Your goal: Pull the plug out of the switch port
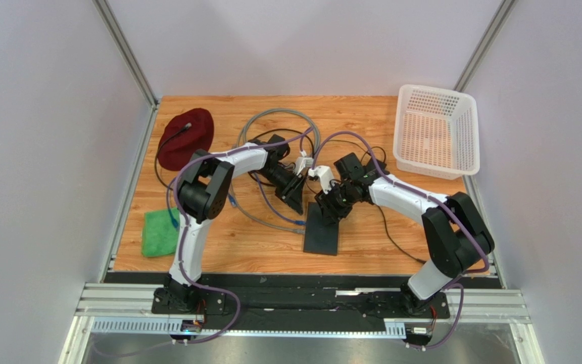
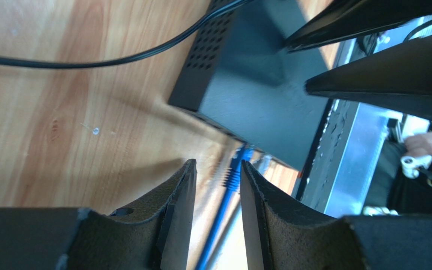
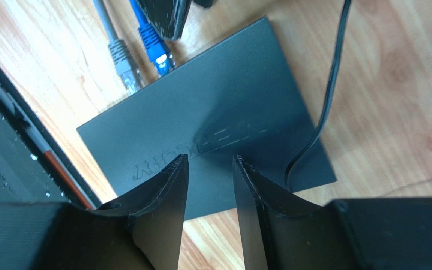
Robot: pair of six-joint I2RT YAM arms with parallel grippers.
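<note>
The switch [image 1: 322,231] lies flat at the middle of the desk [image 1: 256,250]. The right end effector [image 3: 210,163], fingers apart, hangs over its top, likely to steady it. The left end effector [image 2: 217,169], fingers apart, is just short of the blue cable [image 2: 224,202] and the blue plug [image 3: 156,53] seated in its left edge.

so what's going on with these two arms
Both arms are working at the flat black switch on the wooden table. The left gripper hangs open beside the blue cable and its plug at the switch's edge, not yet pulled. The right gripper hovers over the switch's top, holding nothing.
</note>
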